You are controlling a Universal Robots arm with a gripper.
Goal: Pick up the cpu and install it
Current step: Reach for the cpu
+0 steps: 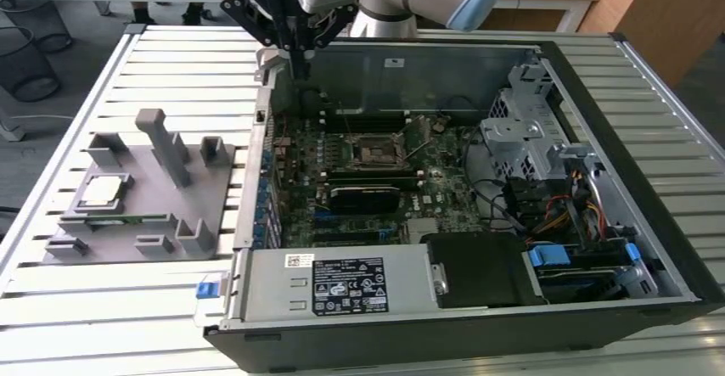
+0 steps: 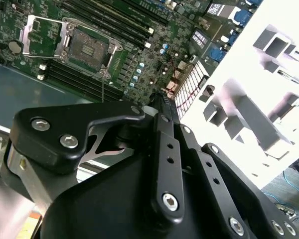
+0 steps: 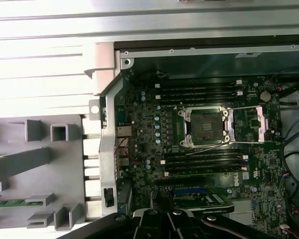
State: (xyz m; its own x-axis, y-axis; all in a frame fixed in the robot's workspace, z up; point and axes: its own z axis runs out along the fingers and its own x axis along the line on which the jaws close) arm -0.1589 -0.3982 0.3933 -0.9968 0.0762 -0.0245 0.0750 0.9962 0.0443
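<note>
The cpu, a small silver-topped square, lies flat in a recess of the grey tray on the exterior view's left, outside the computer case. My gripper hangs shut and holds nothing, high above the case's back corner and far from the cpu. Its black fingers point down over the motherboard's edge. The motherboard socket stands open and bare, with its metal load plate folded back; both wrist views show the socket.
The open computer case lies on a slatted white table. The grey tray carries upright blocks near the cpu. A drive cage, cables and a power supply crowd the case.
</note>
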